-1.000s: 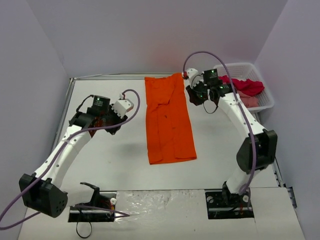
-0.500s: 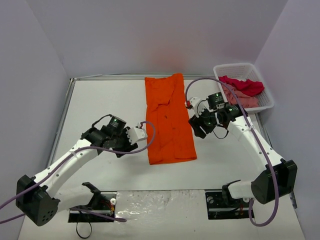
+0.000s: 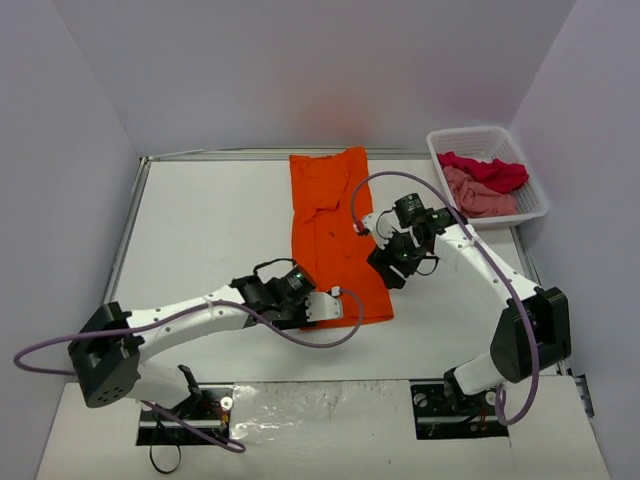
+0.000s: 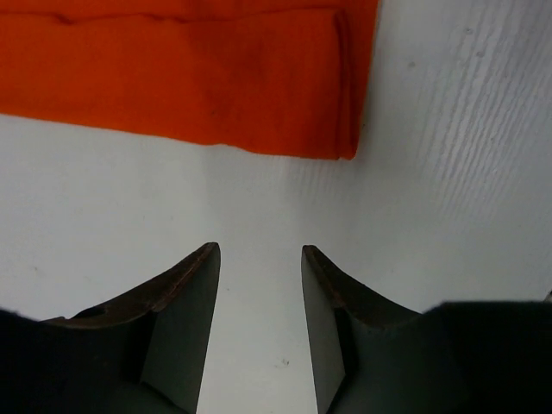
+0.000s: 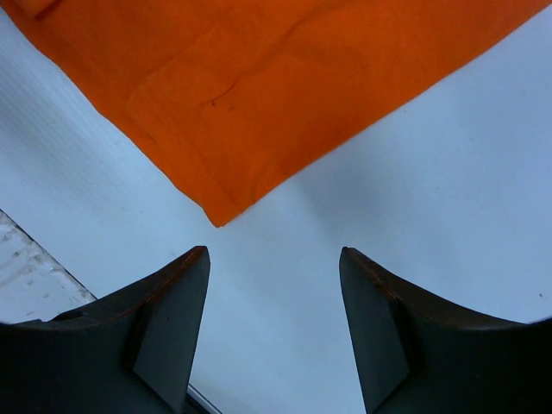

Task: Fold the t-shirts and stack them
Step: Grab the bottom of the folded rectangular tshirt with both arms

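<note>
White table [image 3: 200, 230], pale lavender walls [image 3: 300, 70], orange t-shirt [image 3: 325, 230] flat

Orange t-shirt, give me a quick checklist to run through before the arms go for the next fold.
1. Orange t-shirt lies as a flat strip on the table: ok.
2. Left gripper open, nothing between its jaws: ok.
3. Right gripper open, nothing between its jaws: ok.
4. A shirt corner lies ahead of each gripper: ok.
5. Fingers touching the cloth: not ok, both stop short of it.
6. Red shirt and pink shirt lie in the basket, away from the fold: ok.
</note>
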Action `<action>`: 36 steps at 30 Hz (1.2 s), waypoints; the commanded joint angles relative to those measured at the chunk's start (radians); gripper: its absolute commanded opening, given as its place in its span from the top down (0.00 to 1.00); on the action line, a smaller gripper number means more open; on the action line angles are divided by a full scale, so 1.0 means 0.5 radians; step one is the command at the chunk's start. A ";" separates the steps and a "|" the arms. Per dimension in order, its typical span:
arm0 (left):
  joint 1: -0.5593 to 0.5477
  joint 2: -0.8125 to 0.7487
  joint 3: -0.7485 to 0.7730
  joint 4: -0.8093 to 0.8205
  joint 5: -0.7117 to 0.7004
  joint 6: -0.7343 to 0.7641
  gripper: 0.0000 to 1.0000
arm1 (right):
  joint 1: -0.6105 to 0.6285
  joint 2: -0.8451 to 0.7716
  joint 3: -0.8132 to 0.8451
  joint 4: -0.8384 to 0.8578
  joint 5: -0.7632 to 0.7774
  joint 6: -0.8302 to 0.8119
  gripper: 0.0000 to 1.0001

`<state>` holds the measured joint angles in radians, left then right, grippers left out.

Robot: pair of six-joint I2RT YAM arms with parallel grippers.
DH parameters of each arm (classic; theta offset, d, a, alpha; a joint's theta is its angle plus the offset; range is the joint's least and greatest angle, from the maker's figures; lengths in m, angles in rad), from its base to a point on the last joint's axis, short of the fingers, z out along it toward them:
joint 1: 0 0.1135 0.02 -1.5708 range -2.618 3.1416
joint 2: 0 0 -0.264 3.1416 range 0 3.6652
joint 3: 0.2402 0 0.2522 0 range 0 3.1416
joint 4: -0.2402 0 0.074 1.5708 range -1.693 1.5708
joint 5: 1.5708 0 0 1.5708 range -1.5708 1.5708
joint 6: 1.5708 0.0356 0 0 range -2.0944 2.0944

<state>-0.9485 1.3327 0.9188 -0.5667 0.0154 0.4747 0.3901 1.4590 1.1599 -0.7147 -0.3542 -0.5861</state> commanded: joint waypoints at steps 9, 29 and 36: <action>-0.201 0.154 -0.153 0.329 -0.187 0.038 0.59 | -0.209 0.193 0.045 -0.010 0.104 -0.095 0.42; -0.312 0.222 -0.178 0.425 -0.031 -0.026 0.59 | -0.354 0.374 0.098 0.070 0.162 -0.079 0.43; -0.333 0.274 -0.209 0.477 -0.009 -0.026 0.59 | -0.372 0.374 0.110 0.070 0.159 -0.083 0.43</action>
<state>-1.1053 1.4593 0.8204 -0.3454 -0.0013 0.4675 0.2100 1.6413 1.1824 -0.6498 -0.2905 -0.6228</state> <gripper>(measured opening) 0.414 0.568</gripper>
